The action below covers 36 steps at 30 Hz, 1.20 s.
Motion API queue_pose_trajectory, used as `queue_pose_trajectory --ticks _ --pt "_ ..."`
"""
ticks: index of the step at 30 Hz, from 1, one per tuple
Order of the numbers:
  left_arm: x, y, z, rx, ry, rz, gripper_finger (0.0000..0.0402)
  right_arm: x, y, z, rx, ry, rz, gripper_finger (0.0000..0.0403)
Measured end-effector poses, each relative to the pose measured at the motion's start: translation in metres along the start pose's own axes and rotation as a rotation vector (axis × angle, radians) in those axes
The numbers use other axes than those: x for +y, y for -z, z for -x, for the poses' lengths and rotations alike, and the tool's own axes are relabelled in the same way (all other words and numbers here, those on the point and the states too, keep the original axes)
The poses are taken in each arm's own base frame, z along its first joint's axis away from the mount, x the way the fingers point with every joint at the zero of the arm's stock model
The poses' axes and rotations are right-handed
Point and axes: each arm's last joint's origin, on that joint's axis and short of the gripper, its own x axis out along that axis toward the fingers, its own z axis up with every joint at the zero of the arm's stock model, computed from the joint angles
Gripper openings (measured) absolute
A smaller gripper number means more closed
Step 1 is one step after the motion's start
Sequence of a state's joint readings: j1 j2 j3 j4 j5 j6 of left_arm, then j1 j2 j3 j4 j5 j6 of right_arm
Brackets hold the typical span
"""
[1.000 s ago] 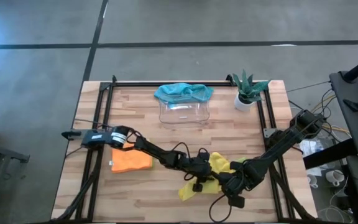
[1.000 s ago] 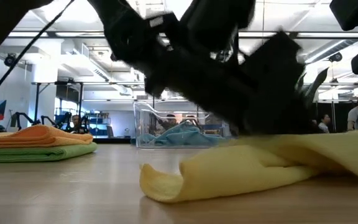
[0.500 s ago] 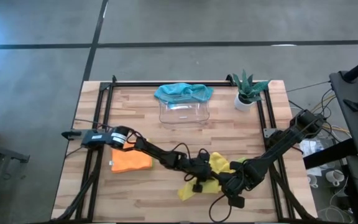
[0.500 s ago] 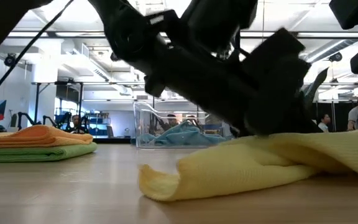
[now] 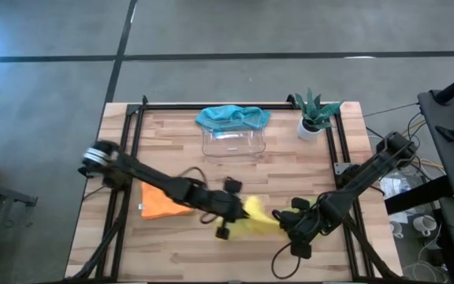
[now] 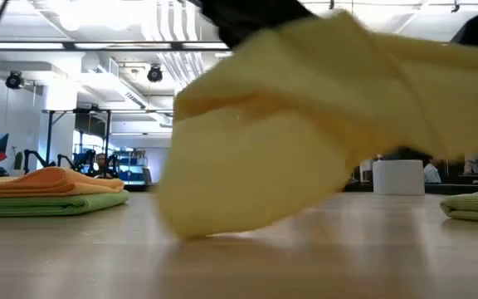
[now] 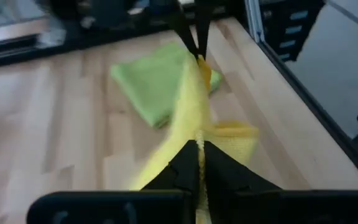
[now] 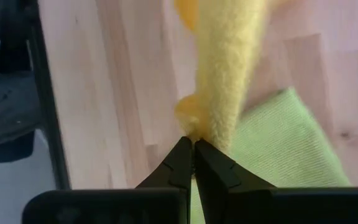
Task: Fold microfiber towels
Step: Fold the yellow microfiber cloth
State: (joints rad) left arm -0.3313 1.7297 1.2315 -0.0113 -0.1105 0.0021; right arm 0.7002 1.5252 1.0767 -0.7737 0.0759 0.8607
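A yellow microfiber towel (image 5: 262,218) is stretched between my two grippers above the near middle of the table. My left gripper (image 5: 241,211) is shut on its left end, my right gripper (image 5: 288,223) on its right end. In the low view the yellow towel (image 6: 289,141) hangs as a bunched roll, its lowest fold close to the table. A folded lime green towel (image 7: 160,87) lies flat on the table under it. An orange towel (image 5: 164,205) lies on another green one (image 6: 56,204) at the left. A teal towel (image 5: 231,117) lies at the clear tray's far end. My left gripper pinches one bunched end of the yellow towel (image 7: 194,134) between its two fingers, coming slanting down from the table's left. The towel runs from there, gathered into a rope and lifted, toward the other gripper. My right gripper pinches the opposite bunched end of the yellow towel (image 8: 207,134) between its two fingers, pointing steeply down. Several layers are gathered there. The towel leads away from the fingers above the green towel (image 8: 278,143).
A clear plastic tray (image 5: 233,143) stands at the far middle, and a small potted plant (image 5: 314,117) at the far right. Black frame rails run along the table's left (image 5: 124,158) and right (image 5: 339,150) sides. Bare wood lies along the near left.
My left gripper has risen and gone toward the table's left edge with the yellow towel's end. My right gripper has risen a little. The towel, which lay crumpled on the table, is lifted and drawn out into a rope between the two grippers.
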Motion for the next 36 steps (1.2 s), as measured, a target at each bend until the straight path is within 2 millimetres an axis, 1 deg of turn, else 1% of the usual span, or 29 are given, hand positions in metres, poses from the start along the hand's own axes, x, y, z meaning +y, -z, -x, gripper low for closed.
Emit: queue_pose_trajectory --ticks 2,5,9,13,15,17,20,23,24,26,29,31,33,34,36 --pt "0.001 0.008 0.023 -0.002 -0.010 0.024 0.0002 -0.001 0.001 0.002 -0.009 0.010 0.003 0.0009" --pt "0.001 0.027 0.052 -0.002 -0.022 0.050 0.0002 -0.002 0.005 0.004 0.009 0.026 0.004 0.0009" --pt "0.000 0.050 0.083 -0.086 -0.021 0.096 0.0001 -0.002 0.008 0.005 0.017 0.048 -0.011 0.0009" --pt "0.001 0.070 0.096 -0.216 -0.010 0.139 0.0001 -0.001 0.004 0.004 -0.020 0.035 -0.011 0.0009" --pt "0.002 0.075 0.098 -0.273 -0.010 0.148 0.0001 -0.001 0.000 0.004 -0.040 0.021 0.004 0.0009" --pt "0.002 0.078 0.098 -0.283 -0.030 0.143 0.0001 -0.003 -0.006 0.006 -0.062 0.028 0.036 0.0009" --pt "0.007 0.074 0.098 -0.297 -0.108 0.117 0.0001 -0.008 -0.021 0.013 -0.162 0.094 0.101 0.0009" --pt "0.018 0.063 0.107 -0.300 -0.182 0.073 0.0000 -0.022 -0.040 0.028 -0.284 0.258 0.144 0.0009" --pt "0.023 0.058 0.114 -0.294 -0.203 0.056 0.0000 -0.026 -0.046 0.036 -0.329 0.322 0.149 0.0009" --pt "0.035 0.046 0.133 -0.259 -0.260 0.024 0.0000 -0.038 -0.056 0.053 -0.396 0.473 0.165 0.0009" --pt "0.051 0.029 0.168 -0.189 -0.376 -0.016 0.0000 -0.051 -0.067 0.081 -0.470 0.640 0.191 0.0009" --pt "0.055 0.018 0.193 -0.184 -0.401 -0.032 0.0000 -0.056 -0.071 0.098 -0.502 0.658 0.197 0.0009" --pt "0.055 0.012 0.209 -0.184 -0.392 -0.041 0.0000 -0.058 -0.072 0.109 -0.520 0.638 0.196 0.0009" --pt "0.053 0.011 0.215 -0.187 -0.379 -0.040 0.0000 -0.059 -0.071 0.112 -0.523 0.624 0.194 0.0009" --pt "0.048 0.016 0.215 -0.157 -0.350 -0.028 0.0000 -0.059 -0.067 0.109 -0.507 0.582 0.189 0.0009"
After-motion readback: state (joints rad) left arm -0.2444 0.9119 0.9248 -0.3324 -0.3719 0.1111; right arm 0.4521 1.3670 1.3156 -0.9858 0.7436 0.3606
